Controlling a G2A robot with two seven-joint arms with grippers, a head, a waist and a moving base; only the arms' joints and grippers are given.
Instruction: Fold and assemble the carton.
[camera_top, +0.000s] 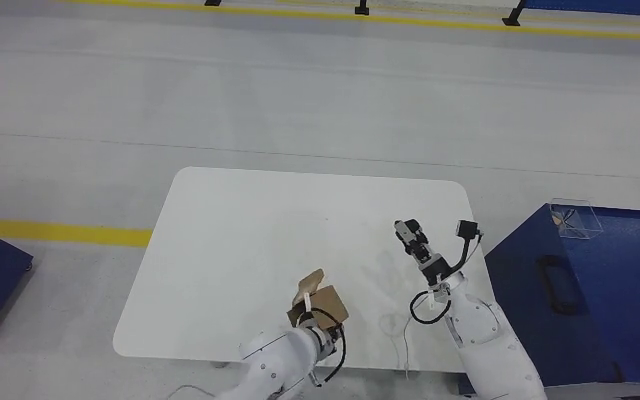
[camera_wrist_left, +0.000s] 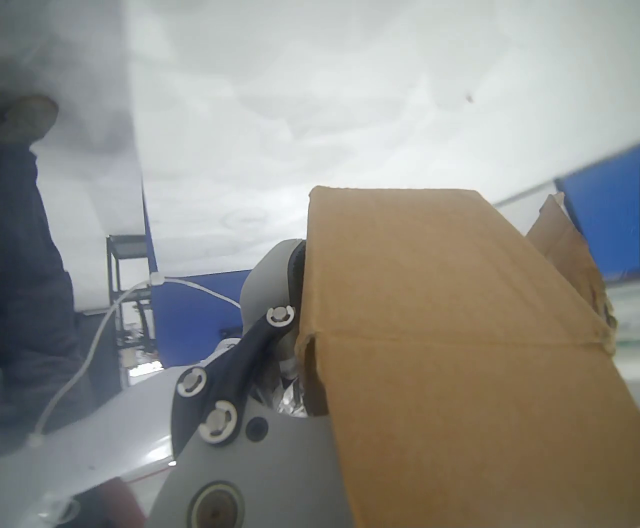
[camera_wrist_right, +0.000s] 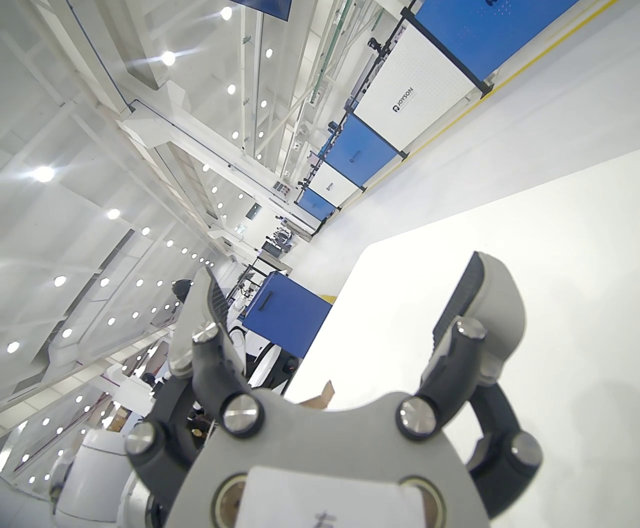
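Carton (camera_top: 318, 300) at the left arm; right gripper (camera_top: 408, 235) spread.
Top view: the carton, one flap raised, sits at the left arm's end by the near edge of the table (camera_top: 250, 230), well apart from the right gripper. Left wrist view: the carton lies against the left gripper (camera_wrist_left: 272, 300); its grip cannot be told. Right wrist view: jaws wide apart, holding nothing.

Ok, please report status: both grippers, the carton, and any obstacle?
Left gripper shut on carton, one flap standing open, near table front edge. Right gripper open, empty, over table. Nothing seen in the way.
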